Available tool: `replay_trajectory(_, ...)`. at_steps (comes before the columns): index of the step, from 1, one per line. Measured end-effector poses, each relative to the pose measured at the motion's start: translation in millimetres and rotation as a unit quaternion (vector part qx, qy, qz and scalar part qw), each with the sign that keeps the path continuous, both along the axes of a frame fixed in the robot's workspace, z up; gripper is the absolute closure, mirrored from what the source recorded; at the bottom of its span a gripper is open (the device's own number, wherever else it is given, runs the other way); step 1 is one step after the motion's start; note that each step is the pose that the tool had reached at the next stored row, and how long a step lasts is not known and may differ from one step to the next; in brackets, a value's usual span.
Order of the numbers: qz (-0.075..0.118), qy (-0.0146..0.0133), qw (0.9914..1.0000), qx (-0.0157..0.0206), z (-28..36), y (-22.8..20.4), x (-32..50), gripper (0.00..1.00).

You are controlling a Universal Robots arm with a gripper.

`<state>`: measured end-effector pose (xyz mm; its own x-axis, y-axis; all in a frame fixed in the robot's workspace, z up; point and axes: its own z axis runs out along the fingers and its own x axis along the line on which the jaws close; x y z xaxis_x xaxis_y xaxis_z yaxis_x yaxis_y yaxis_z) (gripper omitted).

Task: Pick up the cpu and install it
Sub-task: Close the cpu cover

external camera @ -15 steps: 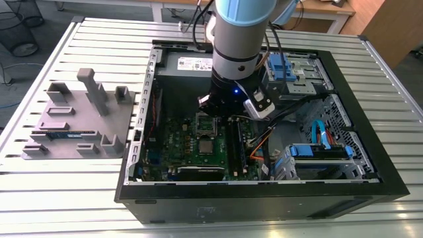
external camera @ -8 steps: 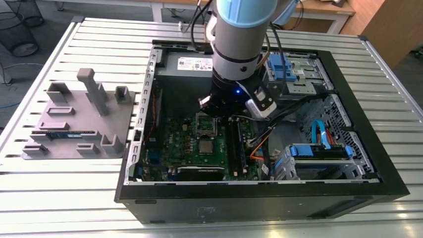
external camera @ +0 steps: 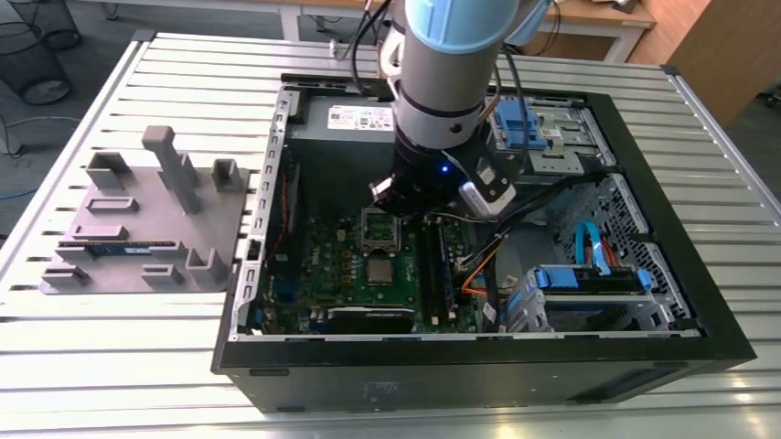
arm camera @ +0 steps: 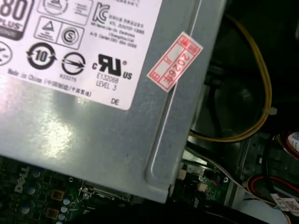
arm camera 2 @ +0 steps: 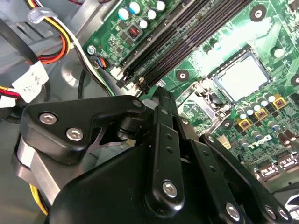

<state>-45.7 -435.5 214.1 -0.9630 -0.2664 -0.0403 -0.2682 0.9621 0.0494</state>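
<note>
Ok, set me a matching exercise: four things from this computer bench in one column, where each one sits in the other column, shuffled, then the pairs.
Things:
1. cpu
2. memory stick
3. power-supply box
4. grey tray

Places:
A. on the slatted table, at the exterior view's left of the case
B. seated on the green motherboard
C. lying in the grey tray
D. inside the case, beyond the motherboard in the exterior view

Pairs: 1-B, 2-C, 3-D, 4-A.
</note>
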Motion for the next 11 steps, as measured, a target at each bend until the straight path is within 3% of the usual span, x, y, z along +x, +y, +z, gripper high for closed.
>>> replay_trajectory(7, 0.005, 0.0, 0.99999, 0.0, -2.0, 10.4, 1.5, 0.89)
replay_trajectory(11, 0.023, 0.0, 0.99972, 0.0, -4.1, 12.2, 1.5, 0.89)
